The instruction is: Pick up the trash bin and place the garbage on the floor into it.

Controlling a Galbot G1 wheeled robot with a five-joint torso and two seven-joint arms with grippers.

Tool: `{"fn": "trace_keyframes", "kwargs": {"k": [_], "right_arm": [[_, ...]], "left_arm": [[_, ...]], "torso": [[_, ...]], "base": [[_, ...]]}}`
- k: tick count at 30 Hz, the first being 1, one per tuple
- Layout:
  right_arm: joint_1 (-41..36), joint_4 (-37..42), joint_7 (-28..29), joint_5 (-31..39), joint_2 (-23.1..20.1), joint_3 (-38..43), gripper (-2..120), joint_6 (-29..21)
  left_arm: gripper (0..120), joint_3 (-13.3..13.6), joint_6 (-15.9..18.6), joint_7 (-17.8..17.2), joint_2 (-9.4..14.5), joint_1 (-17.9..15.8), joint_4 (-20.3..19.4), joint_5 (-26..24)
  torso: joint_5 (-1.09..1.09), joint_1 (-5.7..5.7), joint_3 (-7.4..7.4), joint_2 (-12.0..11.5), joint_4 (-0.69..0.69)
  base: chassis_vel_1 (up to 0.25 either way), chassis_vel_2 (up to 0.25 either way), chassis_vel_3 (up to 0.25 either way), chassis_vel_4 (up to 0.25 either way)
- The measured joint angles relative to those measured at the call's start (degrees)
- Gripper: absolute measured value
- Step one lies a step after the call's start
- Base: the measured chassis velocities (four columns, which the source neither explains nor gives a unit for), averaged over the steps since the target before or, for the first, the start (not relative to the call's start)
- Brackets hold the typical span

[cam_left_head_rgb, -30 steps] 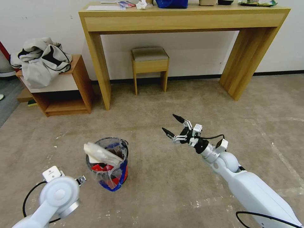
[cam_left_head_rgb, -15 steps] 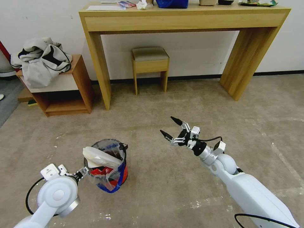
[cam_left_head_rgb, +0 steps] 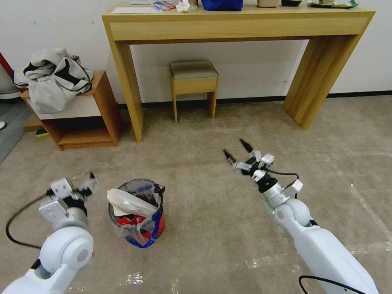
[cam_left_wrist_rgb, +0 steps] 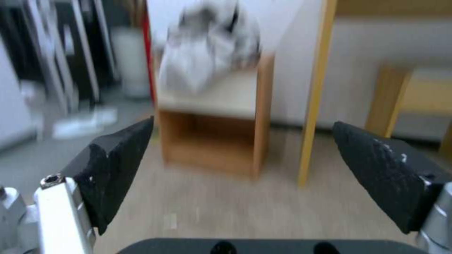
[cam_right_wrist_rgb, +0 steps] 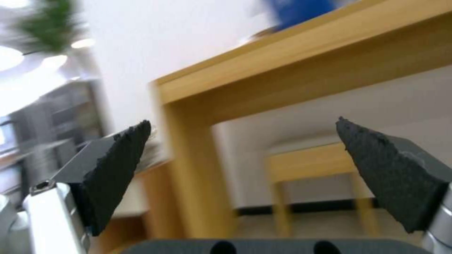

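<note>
The trash bin (cam_left_head_rgb: 136,216) stands upright on the floor (cam_left_head_rgb: 212,245), its clear liner holding garbage (cam_left_head_rgb: 128,202): white paper over red wrappers; it sits between the two arms, nearer the left. Left gripper (cam_left_head_rgb: 79,185) hangs in the air just beside the bin's rim, on its left side and apart from it; jaws spread wide with nothing between them; in its wrist view the fingertips (cam_left_wrist_rgb: 120,155) frame a low wooden shelf (cam_left_wrist_rgb: 212,141) bearing a heap of grey cloth (cam_left_wrist_rgb: 207,53). Right gripper (cam_left_head_rgb: 238,152) is raised well to the bin's right; jaws likewise wide and empty, pointing toward the wooden table (cam_left_head_rgb: 237,24) and stool (cam_left_head_rgb: 193,81).
</note>
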Motion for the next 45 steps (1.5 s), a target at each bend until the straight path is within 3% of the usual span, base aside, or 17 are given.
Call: {"fn": "trace_keyframes", "kwargs": {"k": [1, 6, 13, 15, 18, 20, 22, 27, 35, 45], "right_arm": [[-1.28, 2.93, 6.04, -2.86, 2.32, 3.34, 100, -1.81], [-3.78, 6.49, 12.94, -11.01, 3.79, 8.30, 100, -4.11], [-7.31, 9.50, 14.61, -16.82, 4.97, 11.46, 100, -3.50], [-9.39, 10.50, 15.11, -20.23, 7.28, 12.67, 100, -2.74], [-10.15, 10.64, 15.11, -20.97, 8.00, 12.99, 100, -2.43], [-11.85, 10.73, 14.18, -23.33, 9.71, 13.89, 100, -1.47], [-12.48, 10.85, 13.46, -24.07, 10.35, 14.28, 100, -1.20], [-14.50, 11.43, 10.78, -24.93, 11.19, 14.79, 100, -0.72], [-15.94, 11.27, 8.40, -25.57, 11.26, 15.57, 100, 0.20], [-15.88, 11.14, 8.33, -25.53, 11.22, 15.55, 100, 0.21]], "left_arm": [[100, 0.66, -0.95, 1.28, -0.17, -2.42, 0.39, 2.65], [100, 2.09, -3.61, 4.91, -0.25, -5.71, 1.38, 5.91], [100, 4.95, -6.27, 9.28, -1.51, -9.03, 2.61, 7.41], [100, 8.05, -6.82, 11.95, -2.06, -11.78, 4.02, 6.83], [100, 9.84, -6.83, 12.97, -2.28, -12.76, 4.38, 5.82], [100, 13.97, -7.31, 14.18, -3.62, -15.49, 6.14, 5.62], [100, 14.79, -7.77, 14.45, -4.36, -16.38, 7.12, 6.17], [100, 15.41, -7.88, 15.39, -5.19, -16.53, 7.87, 6.60], [100, 13.71, -5.10, 19.37, -4.09, -12.80, 5.32, 5.05], [100, 13.12, -4.27, 19.95, -3.54, -12.34, 4.86, 4.68]], "torso": [[0.00, 0.00, 0.00, 0.00, -0.02], [0.01, 0.00, 0.00, 0.00, 0.00], [0.00, 0.00, 0.00, -0.01, 0.00], [0.01, 0.00, 0.00, -0.01, 0.00], [0.00, 0.00, 0.00, -0.01, 0.00], [0.01, 0.01, 0.00, -0.01, -0.01], [0.00, 0.01, 0.00, -0.01, -0.01], [0.01, 0.00, 0.00, -0.01, -0.01], [0.00, 0.00, 0.00, -0.01, 0.00], [0.00, 0.00, 0.00, -0.01, 0.00]], "base": [[0.000, 0.000, 0.000, 0.000], [0.000, 0.000, 0.000, 0.000], [0.000, 0.000, 0.000, 0.000], [0.000, 0.000, 0.000, 0.000], [0.000, 0.000, 0.000, 0.000], [0.000, 0.000, 0.000, 0.000], [0.000, 0.000, 0.000, 0.000], [0.000, 0.000, 0.000, 0.000], [0.000, 0.000, 0.000, 0.000], [0.000, 0.000, 0.000, 0.000]]}}
